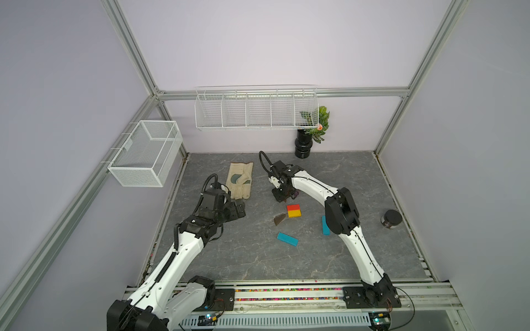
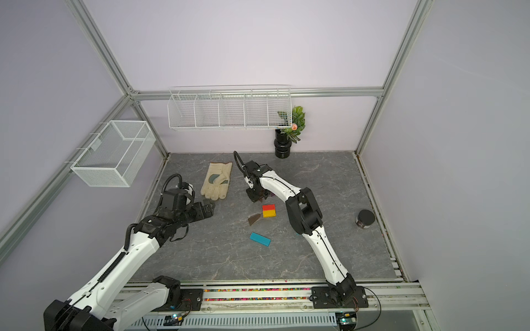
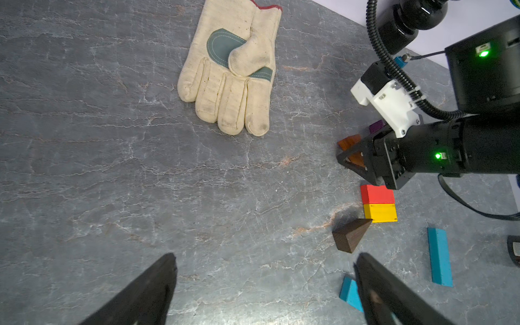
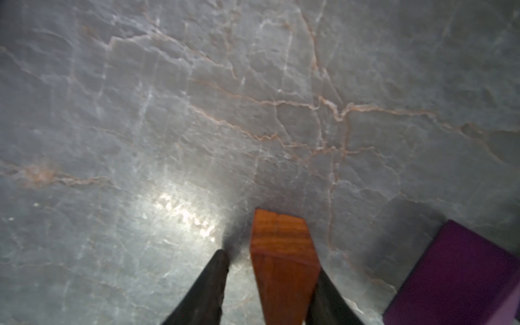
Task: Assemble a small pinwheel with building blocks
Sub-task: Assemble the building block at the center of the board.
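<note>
Mid-surface [image 1: 258, 258]: red block [image 1: 293, 207] flush against yellow block [image 1: 294, 213], with the tip of a dark brown wedge [image 1: 279, 219] at the yellow corner. Just beyond the red, orange-brown wedge [image 4: 284, 259] between the fingers of the right claw [image 4: 271, 261], partly spread, gap on one side, gripping nothing. Beside it, purple wedge [image 4: 455, 275]. Nearer the robot, teal bar [image 1: 287, 239] and second teal bar [image 1: 325, 225], apart. Left claw [image 3: 266, 257] spread wide, empty, near cream glove [image 1: 239, 180].

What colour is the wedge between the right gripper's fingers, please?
Orange-brown with wood grain; the wedge shows best in the right wrist view.
</note>
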Tool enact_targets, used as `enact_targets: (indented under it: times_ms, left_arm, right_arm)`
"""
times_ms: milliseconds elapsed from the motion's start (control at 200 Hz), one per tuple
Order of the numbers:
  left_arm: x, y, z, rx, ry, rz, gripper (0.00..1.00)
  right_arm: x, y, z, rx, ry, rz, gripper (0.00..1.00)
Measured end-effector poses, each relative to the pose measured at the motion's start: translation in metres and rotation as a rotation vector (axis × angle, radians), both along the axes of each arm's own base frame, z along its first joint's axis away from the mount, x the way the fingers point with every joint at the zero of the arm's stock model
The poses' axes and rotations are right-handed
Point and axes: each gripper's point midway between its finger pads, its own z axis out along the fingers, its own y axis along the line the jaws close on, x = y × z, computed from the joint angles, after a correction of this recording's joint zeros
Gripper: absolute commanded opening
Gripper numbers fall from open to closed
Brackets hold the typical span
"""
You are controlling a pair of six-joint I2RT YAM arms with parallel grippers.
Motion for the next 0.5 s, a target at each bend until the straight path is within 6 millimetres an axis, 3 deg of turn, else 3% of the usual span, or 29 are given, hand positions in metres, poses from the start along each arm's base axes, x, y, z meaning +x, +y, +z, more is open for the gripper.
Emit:
enact_targets:
  times_ms: [280,375,500]
  left_arm:
    - [0.01,-0.005,0.003,0.009,0.006,-0.014,1.0]
    - [0.024,-0.011,0.01,0.019,0.008,-0.032,1.0]
    - [0.043,-0.021,0.021,0.034,0.003,-0.071,1.0]
  right_arm:
    - [0.001,-0.006,0.016,0.033,0.02,-0.008,0.67]
    - [0.005,-0.012,0.041,0.06,-0.007,-0.017,0.71]
    - [0.014,-0.022,0.091,0.112,-0.084,-0.037,0.73]
